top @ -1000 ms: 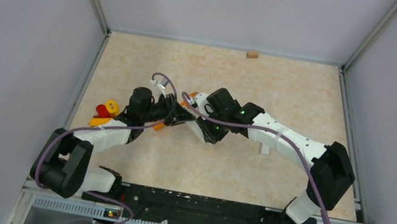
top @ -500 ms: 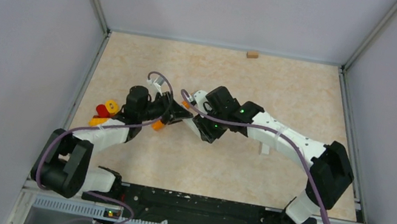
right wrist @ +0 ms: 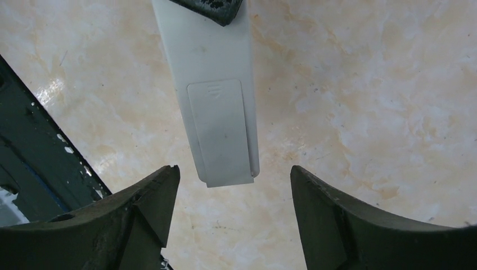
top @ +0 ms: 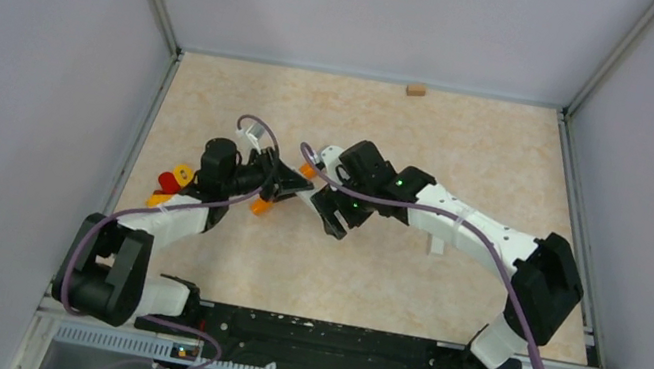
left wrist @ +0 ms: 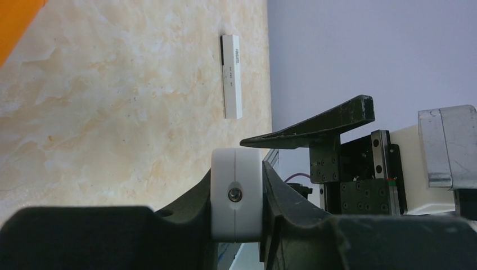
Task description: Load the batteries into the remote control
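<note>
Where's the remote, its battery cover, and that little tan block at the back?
remote (right wrist: 214,56): right wrist view, its white back.
battery cover (right wrist: 220,132): right wrist view, middle of the panel.
tan block (top: 415,89): top external view, upper part, just right of the middle.

1 white remote (right wrist: 216,112), 1 white strip (left wrist: 232,76), 1 wood block (top: 415,88), 1 red obj (top: 169,181).

No word or number can be read anywhere. The white strip (left wrist: 232,76) lying on the bench (left wrist: 112,112) carries a dark patch and a few tiny printed marks along its length, all too small to make out. On the back of the remote (right wrist: 211,56), the battery cover (right wrist: 220,135) bears three short raised lines near its upper edge, a grip mark rather than lettering.
</note>
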Controlling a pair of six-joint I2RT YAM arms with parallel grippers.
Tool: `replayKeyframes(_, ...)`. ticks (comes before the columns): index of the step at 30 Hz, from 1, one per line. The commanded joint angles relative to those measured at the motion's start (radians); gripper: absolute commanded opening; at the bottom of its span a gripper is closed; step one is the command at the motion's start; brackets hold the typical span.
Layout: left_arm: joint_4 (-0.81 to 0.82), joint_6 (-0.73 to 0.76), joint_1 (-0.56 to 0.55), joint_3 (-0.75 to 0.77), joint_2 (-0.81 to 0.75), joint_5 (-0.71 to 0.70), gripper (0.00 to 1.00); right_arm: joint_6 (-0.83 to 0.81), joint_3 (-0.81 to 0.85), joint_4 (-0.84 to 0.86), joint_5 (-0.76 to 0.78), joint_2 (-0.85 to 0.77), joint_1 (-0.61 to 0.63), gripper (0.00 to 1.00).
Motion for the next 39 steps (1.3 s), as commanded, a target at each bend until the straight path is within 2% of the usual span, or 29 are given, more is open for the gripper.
replayKeyframes(1,0.075,-0.003,0.02,0.004,-0.034,0.045,0.0,0.03,0.008,0.035,-0.012,-0.07,-0.003,0.77)
replayKeyframes(5,0.069,0.001,0.041,0.004,-0.042,0.054,0.0,0.092,-0.004,0.055,-0.063,-0.108,-0.03,0.83)
replayKeyframes(8,0.071,-0.018,0.059,0.004,-0.051,0.073,0.0,0.141,-0.058,0.13,-0.235,-0.184,-0.076,0.83)
replayKeyframes(10,0.067,-0.032,0.067,0.008,-0.063,0.077,0.0,0.207,-0.126,0.216,-0.267,-0.25,-0.092,0.83)
replayKeyframes(13,0.041,-0.047,0.077,0.027,-0.083,0.085,0.0,0.339,-0.21,0.308,-0.234,-0.345,-0.119,0.85)
replayKeyframes(17,0.038,-0.082,0.084,0.045,-0.115,0.093,0.0,0.602,-0.292,0.415,-0.112,-0.425,-0.136,0.91)
replayKeyframes(21,0.031,-0.118,0.085,0.063,-0.14,0.093,0.0,0.894,-0.375,0.58,-0.038,-0.463,-0.136,0.89)
replayKeyframes(24,0.037,-0.16,0.086,0.073,-0.161,0.094,0.0,1.044,-0.431,0.714,-0.017,-0.467,-0.137,0.87)
replayKeyframes(30,0.031,-0.225,0.086,0.089,-0.204,0.095,0.0,1.169,-0.465,0.806,0.023,-0.461,-0.136,0.87)
replayKeyframes(35,0.026,-0.271,0.086,0.1,-0.221,0.089,0.0,1.236,-0.47,0.903,-0.058,-0.402,-0.135,0.87)
replayKeyframes(39,0.05,-0.316,0.086,0.106,-0.226,0.09,0.0,1.293,-0.501,1.0,-0.093,-0.379,-0.129,0.79)
